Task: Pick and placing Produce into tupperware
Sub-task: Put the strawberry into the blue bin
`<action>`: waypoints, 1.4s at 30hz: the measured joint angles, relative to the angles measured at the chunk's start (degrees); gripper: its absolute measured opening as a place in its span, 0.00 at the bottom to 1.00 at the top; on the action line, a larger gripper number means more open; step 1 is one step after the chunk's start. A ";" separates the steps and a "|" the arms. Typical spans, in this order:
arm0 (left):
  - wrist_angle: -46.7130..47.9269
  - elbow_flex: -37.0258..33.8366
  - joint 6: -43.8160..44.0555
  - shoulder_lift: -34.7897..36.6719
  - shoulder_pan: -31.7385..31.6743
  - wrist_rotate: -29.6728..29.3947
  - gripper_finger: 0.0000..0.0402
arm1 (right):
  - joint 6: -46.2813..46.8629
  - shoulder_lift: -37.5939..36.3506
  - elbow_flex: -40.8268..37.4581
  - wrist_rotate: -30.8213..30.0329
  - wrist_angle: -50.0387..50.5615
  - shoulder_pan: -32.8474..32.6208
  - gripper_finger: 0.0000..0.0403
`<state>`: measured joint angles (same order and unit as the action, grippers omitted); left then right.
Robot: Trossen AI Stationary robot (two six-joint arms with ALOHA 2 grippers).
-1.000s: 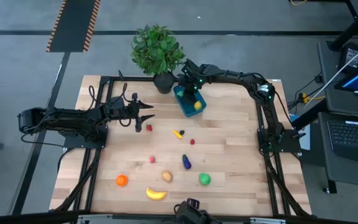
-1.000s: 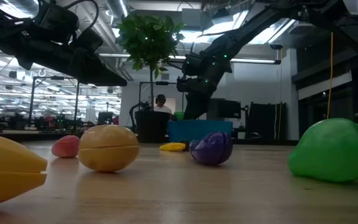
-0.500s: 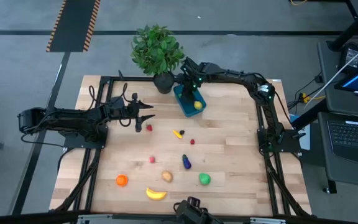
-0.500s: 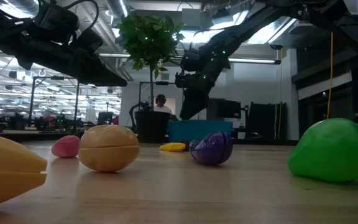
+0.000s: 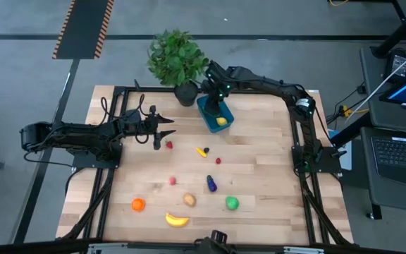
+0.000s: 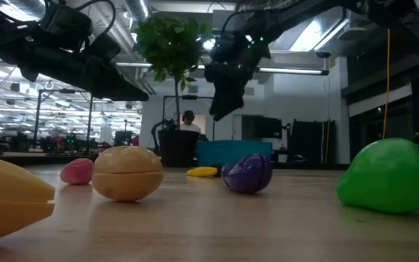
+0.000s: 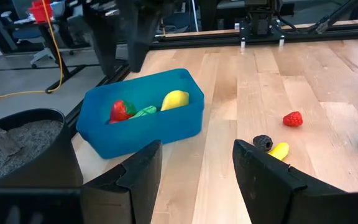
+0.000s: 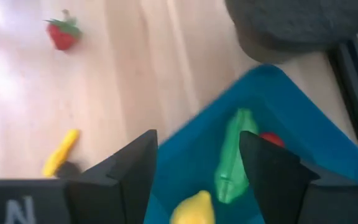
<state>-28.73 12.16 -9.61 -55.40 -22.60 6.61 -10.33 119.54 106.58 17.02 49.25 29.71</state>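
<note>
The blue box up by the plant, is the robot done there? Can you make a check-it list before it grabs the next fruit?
1. Right tool open and empty: ok, the jaws stand apart with nothing between them above the blue box.
2. Lemon inside the box: ok, it lies beside the strawberry and a green piece.
3. Right tool lifted above the box rim: ok in the low view.
4. Fruit left to fetch: ok, the small red berry and eggplant lie on the table.
5. Left tool out of the way: ok, it hangs open at the table's left.
6. Plant pot close beside the right tool: cannot tell if clear.
</note>
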 joint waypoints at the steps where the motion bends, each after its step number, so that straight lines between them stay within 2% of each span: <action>1: 0.00 0.00 -0.01 0.00 -0.01 0.00 0.47 | 0.21 -0.38 -0.01 0.04 -0.28 -0.39 0.57; 7: 0.00 0.00 0.00 0.00 -0.01 0.01 0.47 | 1.34 -2.53 0.03 -0.01 -5.56 -2.09 0.57; 15: -0.10 0.00 0.00 0.00 0.01 0.02 0.47 | 2.49 -3.16 0.51 0.20 -7.41 -4.67 0.57; 28: -0.22 0.00 0.00 0.00 0.00 0.02 0.47 | 1.08 -3.16 0.51 -0.05 -9.80 -4.85 0.57; 33: -0.24 0.00 0.00 0.00 0.01 0.02 0.47 | 0.62 -3.59 0.51 -2.77 -10.39 -4.85 0.57; 42: -0.42 0.00 0.02 0.00 0.01 0.03 0.47 | -1.27 -5.92 -0.23 -2.93 -12.78 -5.37 0.57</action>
<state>-29.15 12.16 -9.58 -55.40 -22.59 6.64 -11.60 113.62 106.34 14.09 36.47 24.34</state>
